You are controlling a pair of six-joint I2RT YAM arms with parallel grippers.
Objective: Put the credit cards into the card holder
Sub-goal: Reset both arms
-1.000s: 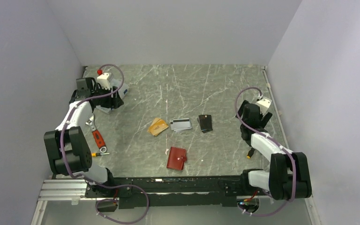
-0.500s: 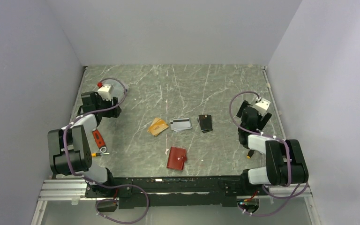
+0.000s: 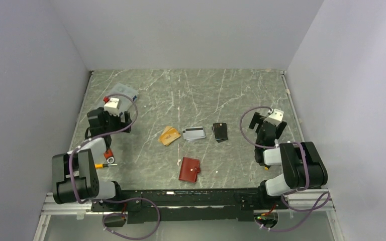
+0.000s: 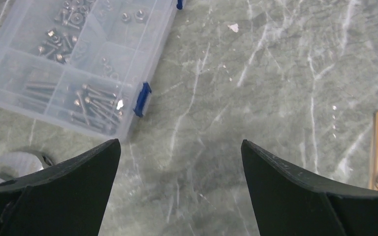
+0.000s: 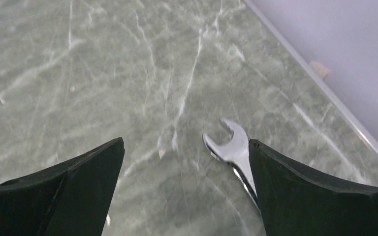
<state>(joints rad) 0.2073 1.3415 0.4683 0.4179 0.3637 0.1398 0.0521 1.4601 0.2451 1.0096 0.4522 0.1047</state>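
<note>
A closed dark-red leather card holder (image 3: pixel 189 169) lay on the grey marbled desk (image 3: pixel 241 90). Just beyond it sat the flat plastic credit cards (image 3: pixel 182 134), gold ones beside silver, fanned apart, probably for easy picking. Far to the holder's left, the left claw (image 4: pixel 179 162) gaped wide, empty; far right, the right claw (image 5: pixel 186 167) likewise, over a steel wrench (image 5: pixel 234 152).

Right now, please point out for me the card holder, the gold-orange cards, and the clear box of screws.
card holder (image 3: pixel 189 169): top external view, centre of its closed red cover.
gold-orange cards (image 3: pixel 169 135): top external view, middle of the top card.
clear box of screws (image 4: pixel 74 64): left wrist view, middle of its divided lid.
</note>
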